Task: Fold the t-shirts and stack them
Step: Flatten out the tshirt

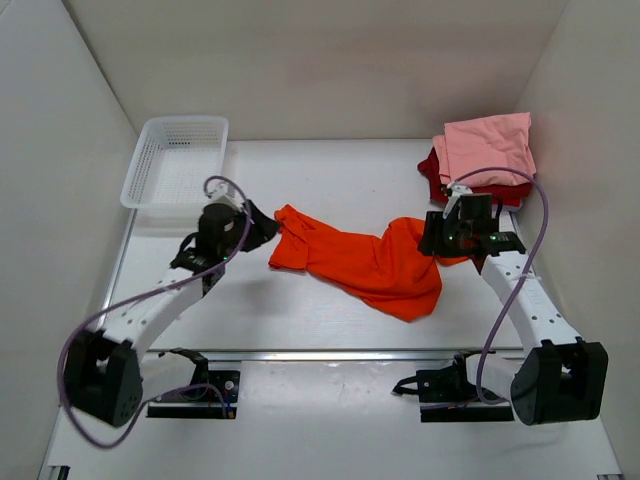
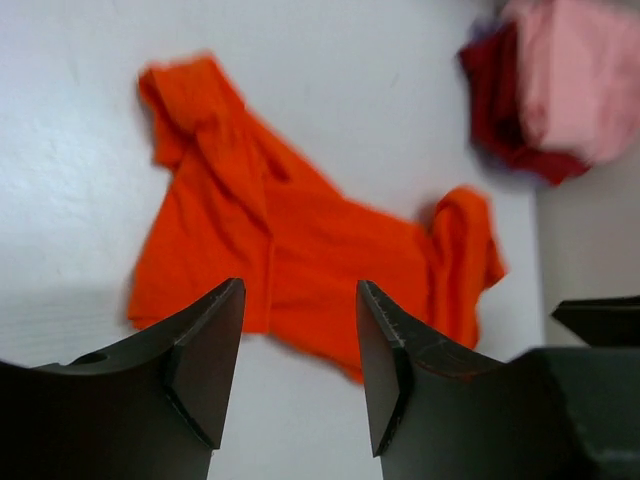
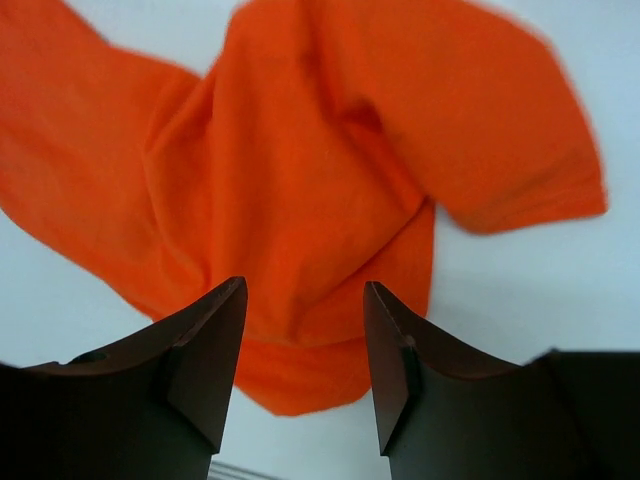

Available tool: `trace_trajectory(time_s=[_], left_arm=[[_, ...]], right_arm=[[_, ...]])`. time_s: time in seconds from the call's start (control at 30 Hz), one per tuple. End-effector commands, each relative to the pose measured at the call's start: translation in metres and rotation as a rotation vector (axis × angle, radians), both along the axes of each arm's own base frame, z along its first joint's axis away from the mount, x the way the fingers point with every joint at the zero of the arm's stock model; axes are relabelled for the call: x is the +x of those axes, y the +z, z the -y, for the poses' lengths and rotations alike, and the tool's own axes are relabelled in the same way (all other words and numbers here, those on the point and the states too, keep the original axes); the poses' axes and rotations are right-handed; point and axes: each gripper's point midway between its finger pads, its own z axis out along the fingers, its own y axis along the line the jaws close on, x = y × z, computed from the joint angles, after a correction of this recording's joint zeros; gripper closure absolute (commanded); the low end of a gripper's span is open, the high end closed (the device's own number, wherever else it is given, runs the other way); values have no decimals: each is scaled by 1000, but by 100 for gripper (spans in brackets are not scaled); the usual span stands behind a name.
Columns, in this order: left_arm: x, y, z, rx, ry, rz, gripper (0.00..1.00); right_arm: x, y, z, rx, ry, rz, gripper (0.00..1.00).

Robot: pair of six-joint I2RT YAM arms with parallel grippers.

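Observation:
The bright orange t-shirt (image 1: 360, 262) lies crumpled across the middle of the table; it also shows in the left wrist view (image 2: 290, 250) and the right wrist view (image 3: 300, 200). The folded light pink t-shirt (image 1: 490, 148) lies on the dark red t-shirt (image 1: 435, 175) at the back right; both show blurred in the left wrist view, pink (image 2: 580, 80) over red (image 2: 500, 100). My left gripper (image 1: 262, 228) is open and empty just left of the orange shirt's left end. My right gripper (image 1: 432, 238) is open and empty above the shirt's right end.
A white plastic mesh basket (image 1: 175, 160) stands at the back left. White walls close in the table on the left, back and right. A metal rail (image 1: 330, 353) runs along the near edge in front of the arm bases.

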Motion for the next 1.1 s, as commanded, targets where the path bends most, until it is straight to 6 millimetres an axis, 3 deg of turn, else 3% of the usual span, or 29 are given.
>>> trace_trajectory(time_s=[0.0,0.07,0.4,0.63,0.7,0.77,0.8,0.83,0.87,1.07], left_arm=[[-3,-51,35,88,-145,-131,39],[1,-82,47,135,-204,-194,36],[10,-120,91,275,-279,-203,34],[7,-150,103,347,-314,-260,35],[6,-159,104,363,-325,-272,43],[4,-162,101,365,-324,-283,61],[3,-166,99,363,-326,-296,82],[0,-168,97,357,-325,-306,95],[-2,-168,96,353,-329,-306,100],[3,-154,84,359,-291,-296,100]], right_arm=[[-25,-30,-3,1,-38,-137,52],[-37,-42,-3,-4,-53,-175,51],[-63,-66,-1,41,-104,-250,53],[-73,-79,9,60,-150,-282,53],[-77,-85,13,43,-166,-311,54],[-81,-91,11,43,-160,-345,53],[-81,-93,10,47,-153,-359,52],[-80,-95,8,57,-156,-367,50],[-83,-100,9,44,-159,-396,49],[-94,-118,5,-6,-159,-488,47]])
